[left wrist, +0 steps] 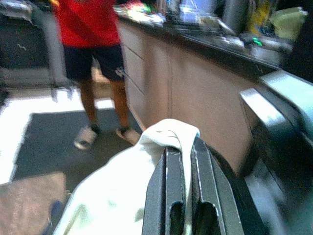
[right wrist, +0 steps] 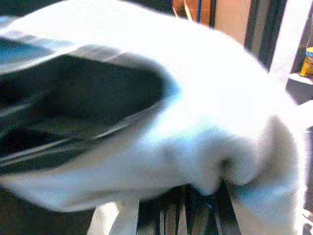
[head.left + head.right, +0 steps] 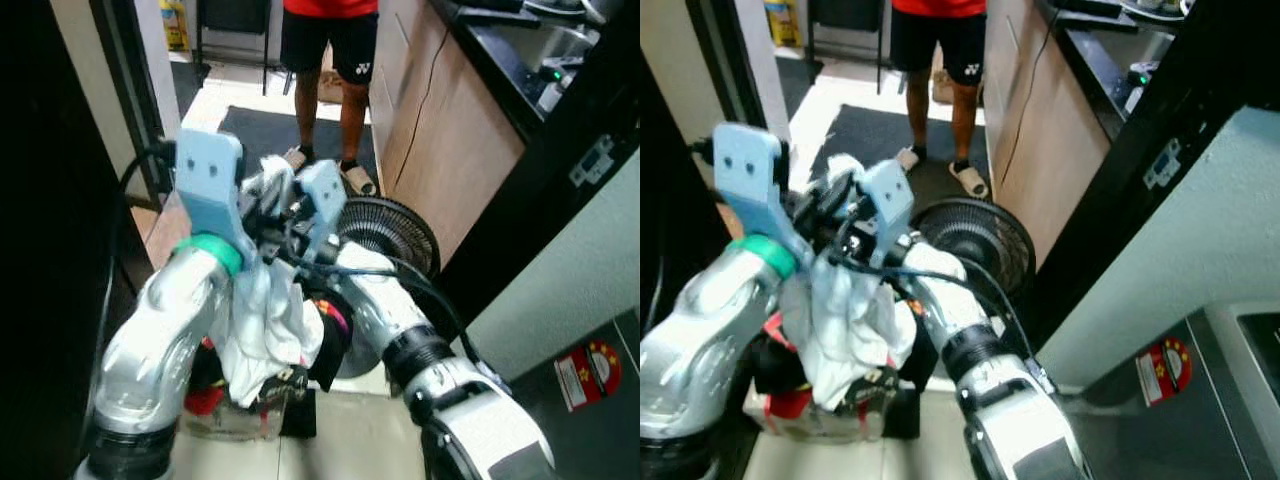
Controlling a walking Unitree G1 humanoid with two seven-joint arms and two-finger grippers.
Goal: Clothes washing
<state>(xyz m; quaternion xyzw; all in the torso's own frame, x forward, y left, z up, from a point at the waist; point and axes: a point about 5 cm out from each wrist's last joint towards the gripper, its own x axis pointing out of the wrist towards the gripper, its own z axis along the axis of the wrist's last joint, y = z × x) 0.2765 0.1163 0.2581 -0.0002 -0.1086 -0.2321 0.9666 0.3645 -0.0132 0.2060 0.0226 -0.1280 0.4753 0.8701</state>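
Observation:
A white garment (image 3: 265,320) hangs bunched between my two arms at chest height, its lower end drooping over a basket (image 3: 220,425) of dark and red clothes on the floor. My left gripper (image 1: 188,147) is shut on a fold of the cloth, which drapes over its fingers (image 1: 166,196). My right gripper (image 3: 290,215) meets it from the right, just beside the left gripper (image 3: 262,200). In the right wrist view the white garment (image 2: 195,98) covers nearly everything and is gathered at the dark fingers (image 2: 195,215).
A round black fan (image 3: 390,235) stands on the floor just behind the arms. A person (image 3: 330,60) in a red shirt and black shorts stands ahead on a dark mat. A wooden counter (image 3: 450,130) runs along the right. A dark grey appliance (image 3: 580,290) with a red sticker sits at the lower right.

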